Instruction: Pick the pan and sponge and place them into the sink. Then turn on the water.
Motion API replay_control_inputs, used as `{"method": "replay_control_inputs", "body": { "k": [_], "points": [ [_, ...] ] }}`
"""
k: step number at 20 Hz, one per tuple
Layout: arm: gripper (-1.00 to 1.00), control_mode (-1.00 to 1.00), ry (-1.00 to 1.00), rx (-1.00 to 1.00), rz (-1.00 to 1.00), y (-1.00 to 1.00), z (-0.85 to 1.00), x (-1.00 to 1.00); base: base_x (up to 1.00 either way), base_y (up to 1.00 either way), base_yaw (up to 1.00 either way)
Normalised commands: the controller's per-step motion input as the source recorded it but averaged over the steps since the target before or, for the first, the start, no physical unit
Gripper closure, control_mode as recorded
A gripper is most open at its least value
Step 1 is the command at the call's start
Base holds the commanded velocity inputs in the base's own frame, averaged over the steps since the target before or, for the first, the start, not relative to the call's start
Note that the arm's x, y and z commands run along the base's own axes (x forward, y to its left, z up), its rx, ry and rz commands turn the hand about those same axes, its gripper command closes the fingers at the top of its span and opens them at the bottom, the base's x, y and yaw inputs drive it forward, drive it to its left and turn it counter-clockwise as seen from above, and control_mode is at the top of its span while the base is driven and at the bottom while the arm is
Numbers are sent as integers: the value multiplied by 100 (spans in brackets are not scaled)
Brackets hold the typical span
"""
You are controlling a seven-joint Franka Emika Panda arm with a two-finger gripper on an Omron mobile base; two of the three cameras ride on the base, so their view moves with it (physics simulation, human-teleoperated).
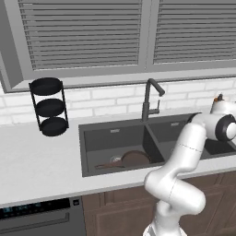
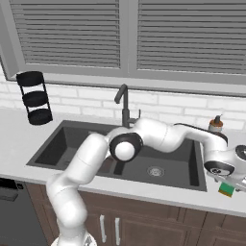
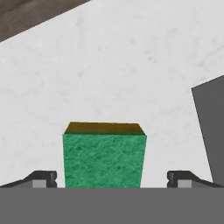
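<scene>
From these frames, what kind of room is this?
A simulated home kitchen, most likely: a double-bowl sink with a gooseneck faucet set in a pale counter, brown cabinets below, and a window with blinds above a white tile wall.

The arm reached right across the sink (image 2: 57, 144) to the counter (image 2: 158, 194). The hand hung over the sponge (image 2: 226, 190). A black rack (image 2: 33, 98) stood far left.

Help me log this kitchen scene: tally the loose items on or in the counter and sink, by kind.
Pans: 1, the pan, lying in the sink
Sponges: 1, the sponge, between the open gripper fingers
Racks: 1, black rack
Bottles: 1, bottle
Total: 4
</scene>
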Motion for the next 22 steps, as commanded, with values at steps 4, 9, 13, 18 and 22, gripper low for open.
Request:
{"method": "replay_control_inputs", "body": {
  "k": [4, 9, 13, 18, 22],
  "points": [
    [-100, -100, 0, 0, -5, -15, -30, 0, 0, 0, 0],
    [-100, -100, 0, 0, -4, -14, -31, 0, 0, 0, 0],
    [-100, -100, 0, 0, -4, -2, -30, 0, 0, 0, 0],
    [-100, -100, 0, -1, -8, 5, -34, 0, 0, 0, 0],
    [100, -100, 1, -7, -12, 36, -42, 0, 0, 0, 0]
  ]
}}
